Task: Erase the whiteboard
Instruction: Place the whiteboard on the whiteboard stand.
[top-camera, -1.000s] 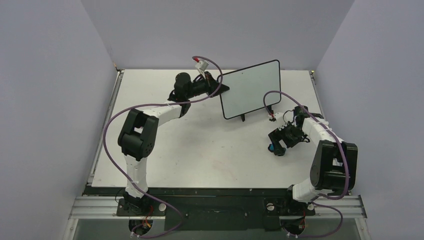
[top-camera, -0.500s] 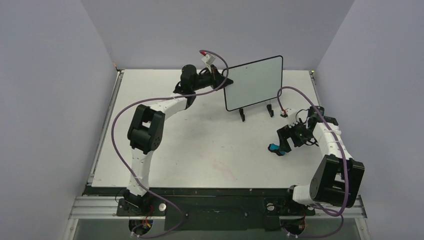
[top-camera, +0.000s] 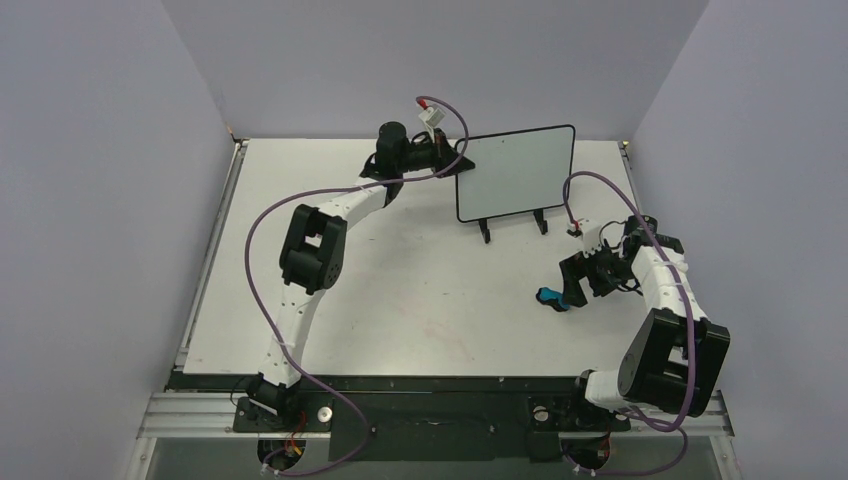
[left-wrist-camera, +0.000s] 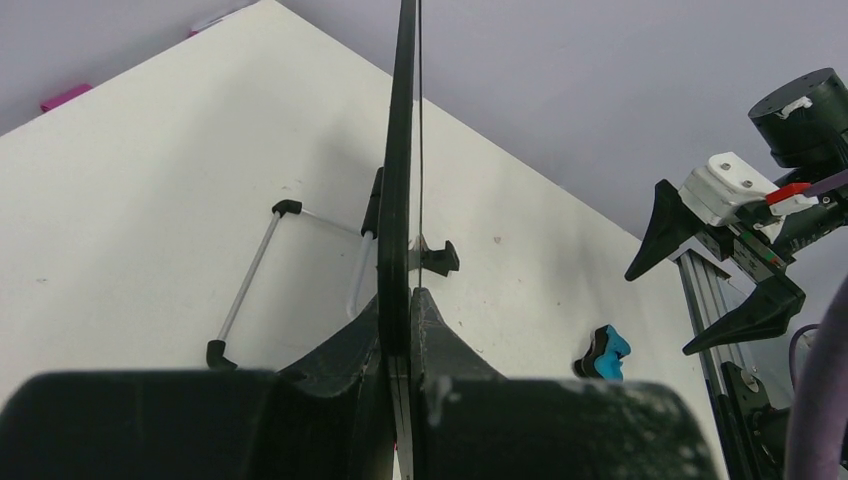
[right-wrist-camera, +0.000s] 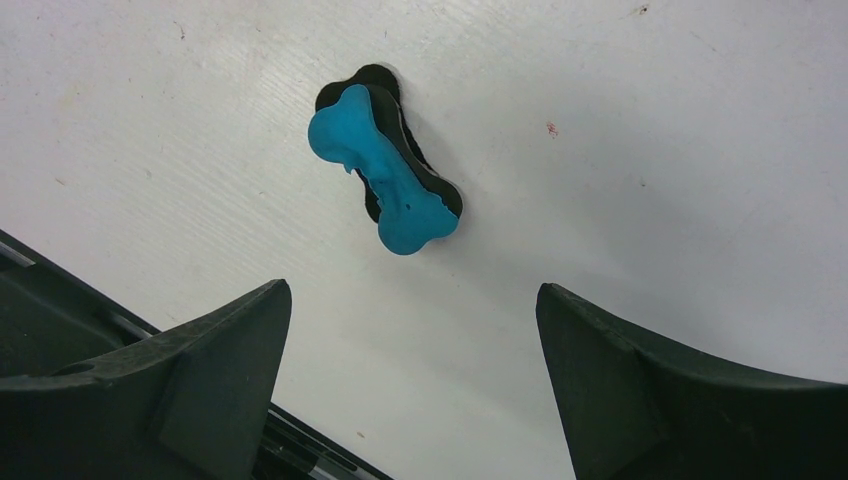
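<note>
My left arm (top-camera: 285, 335) and right arm (top-camera: 662, 283) are white links joined by chunky black joint housings (top-camera: 312, 248). A loose purple cable (top-camera: 249, 250) trails along each, meeting a white connector (top-camera: 430, 111) tipped red. The right gripper (right-wrist-camera: 412, 293) has matte black wedge fingers (right-wrist-camera: 215, 360).

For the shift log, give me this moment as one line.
left gripper: shut on whiteboard edge | whiteboard: upright, looks blank | right gripper: open above eraser | eraser: on table
</note>
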